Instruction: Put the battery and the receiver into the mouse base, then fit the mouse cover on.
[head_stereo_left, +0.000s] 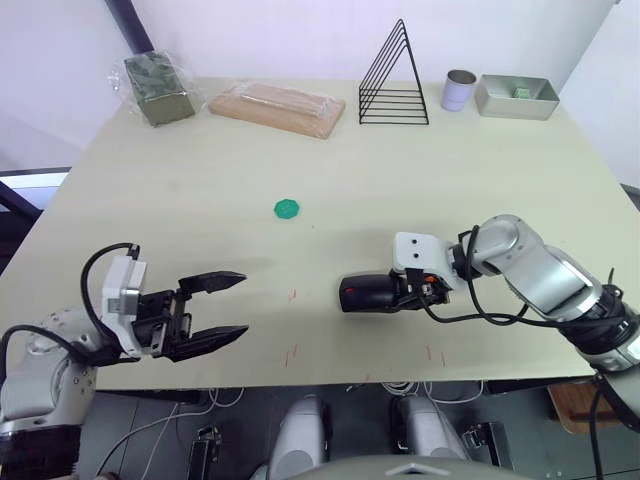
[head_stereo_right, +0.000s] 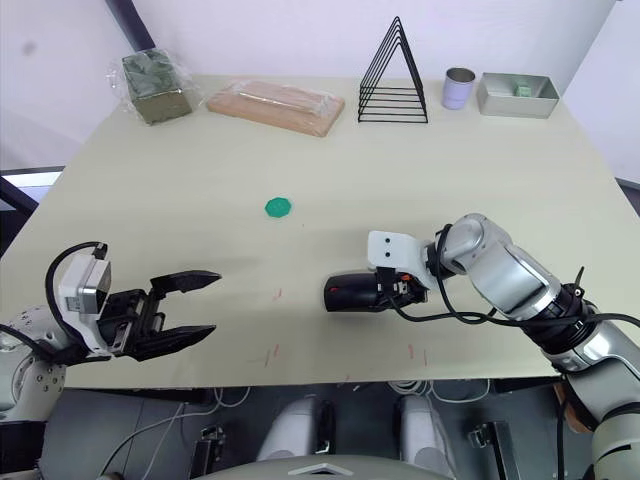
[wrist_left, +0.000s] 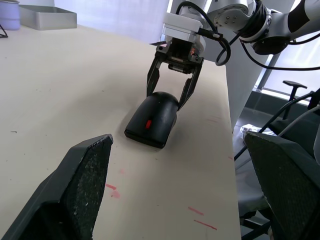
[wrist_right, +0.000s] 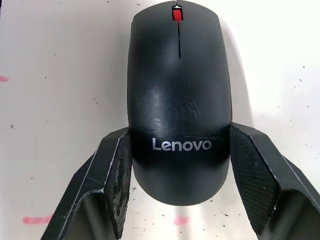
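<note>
A closed black mouse lies on the tan table (head_stereo_left: 200, 190) near the front edge, right of centre. Its smooth mouse cover (wrist_right: 180, 90), printed Lenovo and with a red wheel at the nose, tops the body. The mouse base lies under the cover and is hidden, as are the battery and the receiver. My right gripper (head_stereo_left: 388, 292) straddles the mouse's rear, and both fingers (wrist_right: 117, 165) press its sides. My left gripper (head_stereo_left: 240, 305) hovers open and empty at the front left, well apart from the mouse and pointing toward it.
A small green disc (head_stereo_left: 288, 208) lies mid-table. Along the far edge stand a bagged green block (head_stereo_left: 157, 88), a wrapped wooden board (head_stereo_left: 277, 108), a black wire rack (head_stereo_left: 394, 80), a cup (head_stereo_left: 459, 90) and a metal tray (head_stereo_left: 516, 97).
</note>
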